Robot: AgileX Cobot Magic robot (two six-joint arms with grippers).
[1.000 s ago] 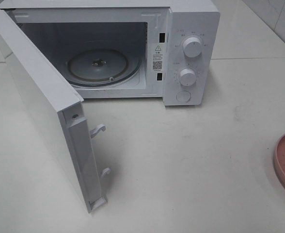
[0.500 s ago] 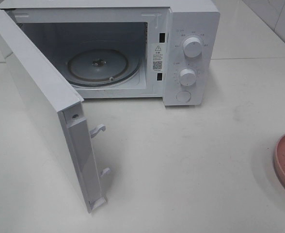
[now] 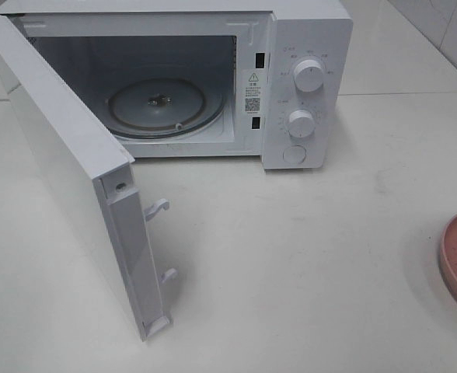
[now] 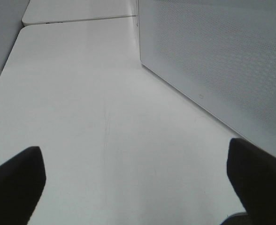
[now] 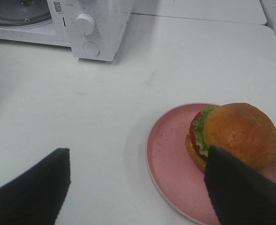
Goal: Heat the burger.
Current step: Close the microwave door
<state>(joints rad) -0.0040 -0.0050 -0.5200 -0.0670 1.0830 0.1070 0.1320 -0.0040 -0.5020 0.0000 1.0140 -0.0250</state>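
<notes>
White desk. Microwave at its back, door swung wide, glass turntable bare inside. Pink plate well to the microwave's right; burger tipped on its side on the plate. Right claw above, jaws apart, one finger overlapping burger. Left claw apart, holding nothing, beside door.

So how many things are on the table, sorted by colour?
White: 1, the boxy white microwave oven with its door open
Pink: 1, the flat round pink plate
Brown, green, red and yellow: 1, the small burger with a domed tan-brown bun, lying on that plate
Total: 3
</notes>
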